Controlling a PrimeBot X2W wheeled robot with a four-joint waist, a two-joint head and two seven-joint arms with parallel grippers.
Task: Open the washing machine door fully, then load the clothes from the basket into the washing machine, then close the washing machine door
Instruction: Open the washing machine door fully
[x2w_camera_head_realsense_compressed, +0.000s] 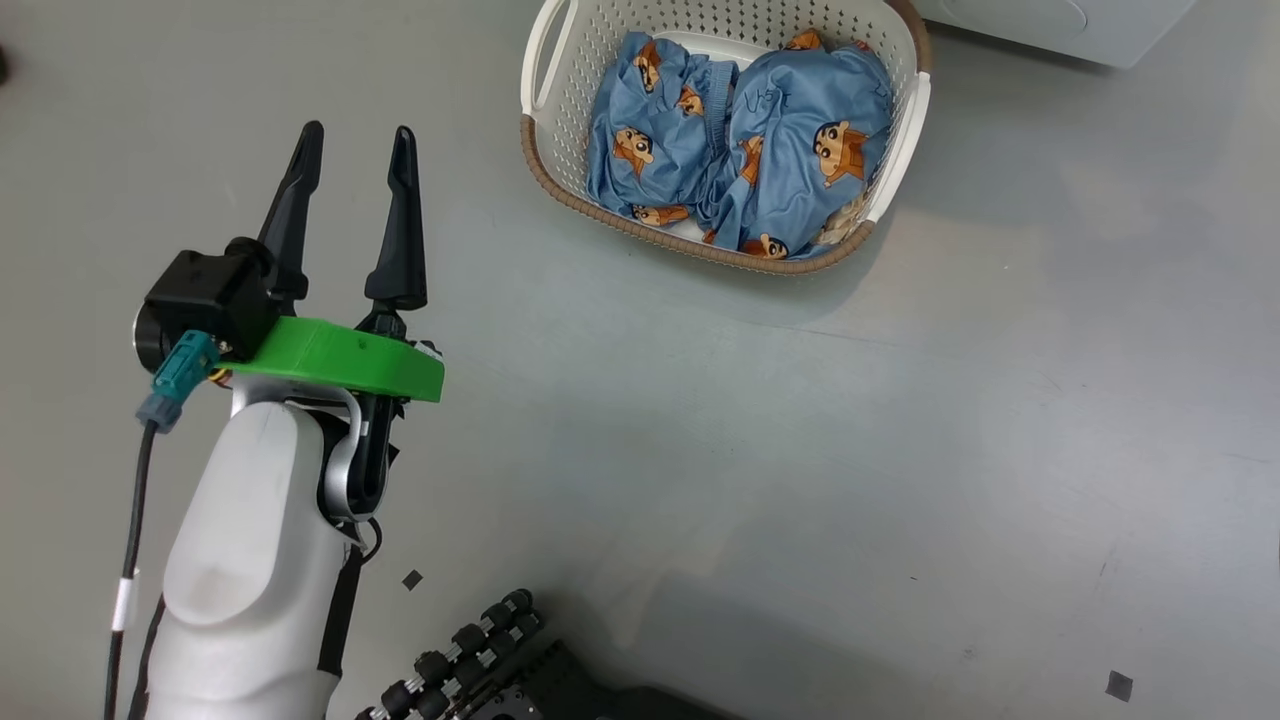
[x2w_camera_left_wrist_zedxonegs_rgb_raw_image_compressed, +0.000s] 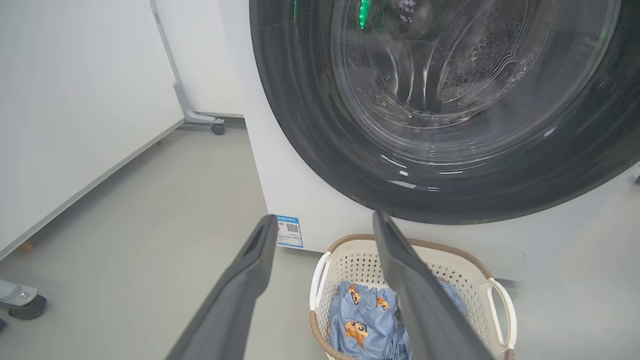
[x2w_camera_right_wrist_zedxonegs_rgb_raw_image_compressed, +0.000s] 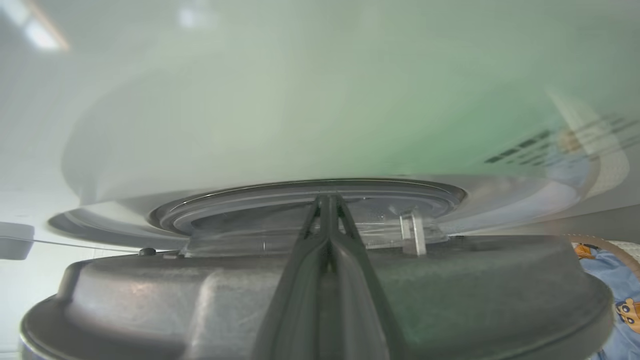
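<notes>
The basket (x2w_camera_head_realsense_compressed: 560, 190) stands on the grey floor, with the light blue clothes (x2w_camera_head_realsense_compressed: 740, 140) bunched inside it. My left gripper (x2w_camera_head_realsense_compressed: 357, 130) hovers open and empty to the left of the basket. In the left wrist view, the same gripper (x2w_camera_left_wrist_zedxonegs_rgb_raw_image_compressed: 325, 218) points at the washing machine (x2w_camera_left_wrist_zedxonegs_rgb_raw_image_compressed: 310, 210). Its door (x2w_camera_left_wrist_zedxonegs_rgb_raw_image_compressed: 310, 125) sits above the basket (x2w_camera_left_wrist_zedxonegs_rgb_raw_image_compressed: 360, 260) and clothes (x2w_camera_left_wrist_zedxonegs_rgb_raw_image_compressed: 357, 325). My right gripper (x2w_camera_right_wrist_zedxonegs_rgb_raw_image_compressed: 327, 197) is shut, lying across the door's grey inner frame (x2w_camera_right_wrist_zedxonegs_rgb_raw_image_compressed: 150, 290) with its tips at the glass bowl. The door stands slightly off the white front there.
A corner of the washing machine (x2w_camera_head_realsense_compressed: 1050, 25) shows at the top right of the head view. A white panel on a wheeled stand (x2w_camera_left_wrist_zedxonegs_rgb_raw_image_compressed: 200, 117) is left of the machine, and another caster (x2w_camera_left_wrist_zedxonegs_rgb_raw_image_compressed: 27, 305) sits nearer. My base with black rollers (x2w_camera_head_realsense_compressed: 470, 650) lies below.
</notes>
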